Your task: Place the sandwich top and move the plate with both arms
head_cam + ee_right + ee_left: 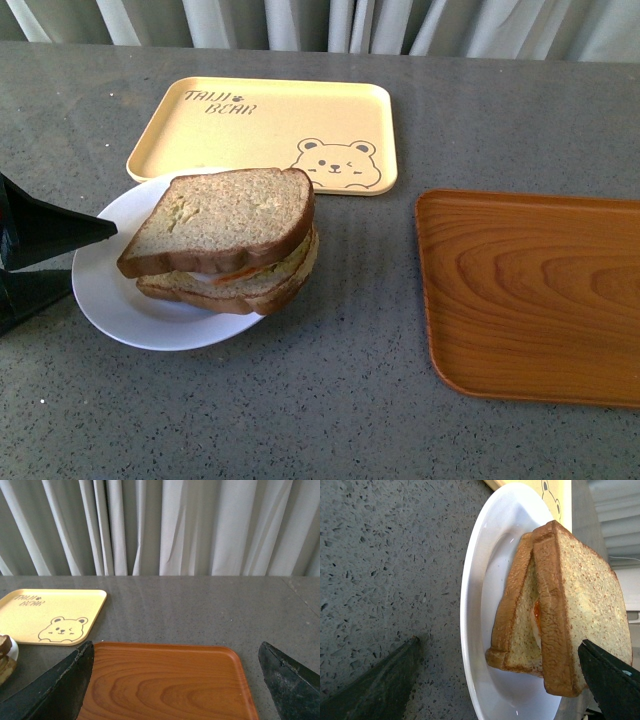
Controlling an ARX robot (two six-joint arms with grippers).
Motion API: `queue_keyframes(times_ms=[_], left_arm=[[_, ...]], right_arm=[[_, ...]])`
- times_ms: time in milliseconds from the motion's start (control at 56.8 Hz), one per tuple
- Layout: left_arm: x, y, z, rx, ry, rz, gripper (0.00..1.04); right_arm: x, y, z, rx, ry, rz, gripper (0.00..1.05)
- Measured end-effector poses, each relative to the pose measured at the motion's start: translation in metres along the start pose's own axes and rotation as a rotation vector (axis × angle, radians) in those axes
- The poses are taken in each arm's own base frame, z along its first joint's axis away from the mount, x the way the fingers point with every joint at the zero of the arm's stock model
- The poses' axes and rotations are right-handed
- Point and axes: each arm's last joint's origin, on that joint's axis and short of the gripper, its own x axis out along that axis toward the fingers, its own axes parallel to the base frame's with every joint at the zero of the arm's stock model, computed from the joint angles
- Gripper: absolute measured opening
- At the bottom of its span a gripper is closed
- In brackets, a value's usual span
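1. The sandwich top [225, 215] lies on the sandwich, slightly askew, so its corners overhang the lower bread slice [240, 292].
2. A thin orange strip of filling [238, 273] shows between the two slices. The rest is hidden.
3. The sandwich sits on the white plate [110, 295], toward the plate's right side, leaving the left part of the plate bare.
4. The plate stands on the grey speckled table [300, 420], and its far rim overlaps the near edge of the yellow bear tray [250, 125].
5. The left gripper [93, 256] is at the plate's left rim with its jaws spread wide. One black finger reaches over the rim and the other sits lower, beside it. I cannot tell whether either touches the plate.
6. In the left wrist view, one finger is over the table outside the plate and the other is by a corner of the sandwich top.
7. The right gripper [176, 647] hangs with its jaws spread and nothing between them, above the brown wooden tray [530, 300].
8. The wooden tray lies well apart from the plate, on the robot's right.
9. A pale curtain [175, 525] hangs behind the table.
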Motion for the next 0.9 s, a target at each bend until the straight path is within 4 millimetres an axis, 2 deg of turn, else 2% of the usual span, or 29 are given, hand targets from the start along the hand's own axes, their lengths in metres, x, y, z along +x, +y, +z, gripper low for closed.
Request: queue_keyframes(times_ms=[159, 458, 564, 634, 846, 898], left_arm=[[0.0029, -0.0014, -0.0009, 0.003, 0.007, -0.004, 0.96], [0.0071, 0.0014, -0.0036, -0.026, 0.005, -0.003, 0.69], [0.0078, 0.0015, -0.0037, -0.028, 0.003, -0.001, 0.48], [0.0081, 0.0020, -0.0038, -0.030, 0.001, -0.002, 0.37], [0.0087, 0.0029, -0.0038, -0.044, -0.007, -0.007, 0.05], [0.0083, 0.0039, -0.0038, -0.049, -0.008, -0.017, 0.02]], right_arm=[[0.0000, 0.0000, 0.0000, 0.000, 0.000, 0.000, 0.96], [0.0000, 0.0000, 0.0000, 0.000, 0.000, 0.000, 0.96], [0.0000, 0.0000, 0.0000, 0.000, 0.000, 0.000, 0.96], [0.0000, 0.0000, 0.0000, 0.000, 0.000, 0.000, 0.96], [0.0000, 0.0000, 0.0000, 0.000, 0.000, 0.000, 0.96], [0.0000, 0.0000, 0.0000, 0.000, 0.000, 0.000, 0.96]])
